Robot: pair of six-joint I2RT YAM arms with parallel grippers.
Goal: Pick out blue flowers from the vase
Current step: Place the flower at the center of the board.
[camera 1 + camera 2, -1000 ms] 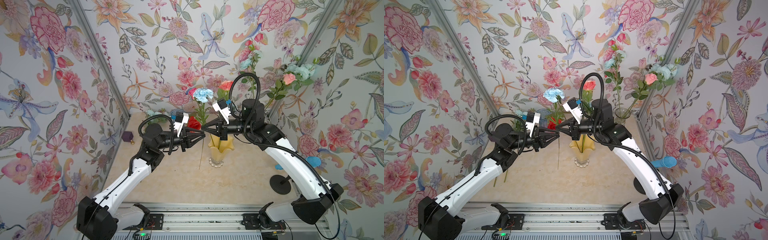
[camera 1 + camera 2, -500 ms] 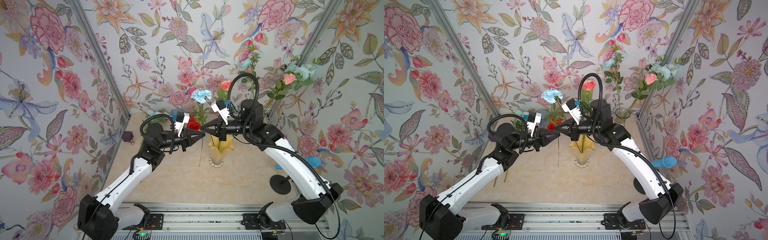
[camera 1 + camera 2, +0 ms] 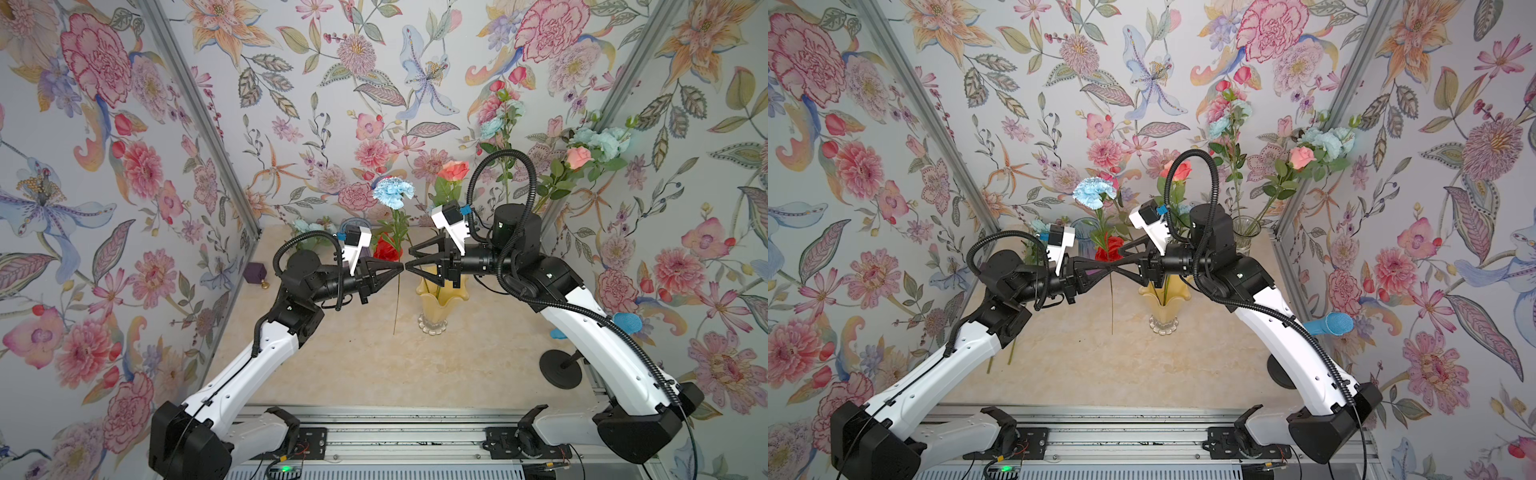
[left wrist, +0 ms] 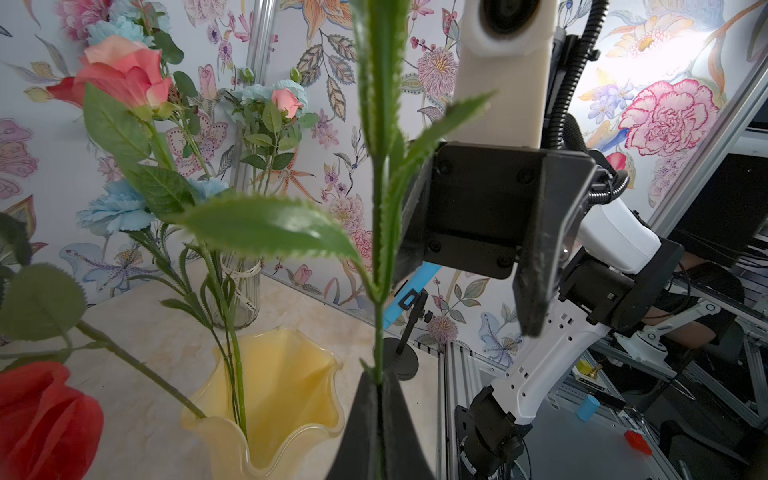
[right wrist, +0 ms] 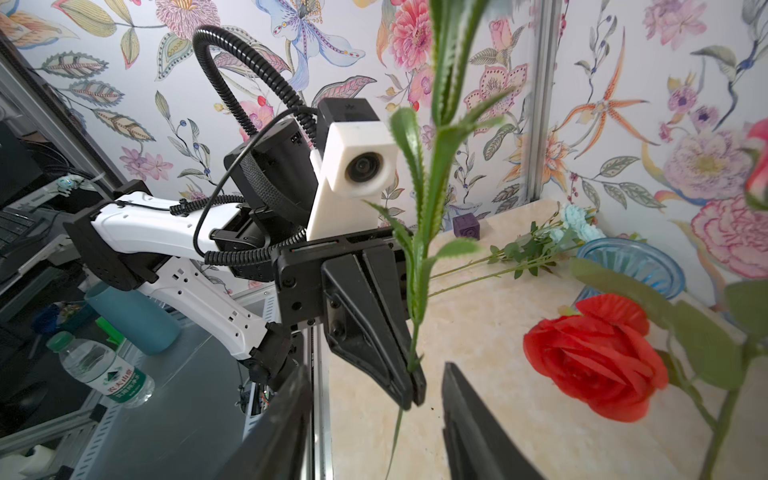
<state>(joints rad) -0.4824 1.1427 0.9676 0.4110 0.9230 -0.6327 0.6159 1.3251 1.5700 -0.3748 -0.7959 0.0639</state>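
My left gripper (image 3: 400, 266) is clamped on the thin green stem (image 3: 396, 309) of the blue carnation (image 3: 394, 192). In the left wrist view the stem rises straight out of my closed tips. My right gripper (image 3: 408, 259) meets it tip to tip from 3 o'clock with its jaws apart, holding nothing. The stem passes between its fingers (image 5: 469, 424) without touching them, as far as the right wrist view shows.

In a top view the flower's long axis runs 12 to 6 through my left grip, with the bloom at 12 and the bare tail at 6. It is outside the yellow vase (image 3: 436, 309), which stands just beside it at 4 o'clock. I cannot tell whether the tail's tip touches the cream tabletop (image 3: 374, 374).

The blue sprays (image 3: 308, 227) lying on the table are at 10 o'clock from my left grip. I judge the left arm the nearer one to lay this stem there.

Room is tight. The red rose (image 3: 384, 249) sits just behind the stem, and its leaves could snag. Another blue bloom (image 4: 114, 208) stands in the yellow vase, nearer my right arm.
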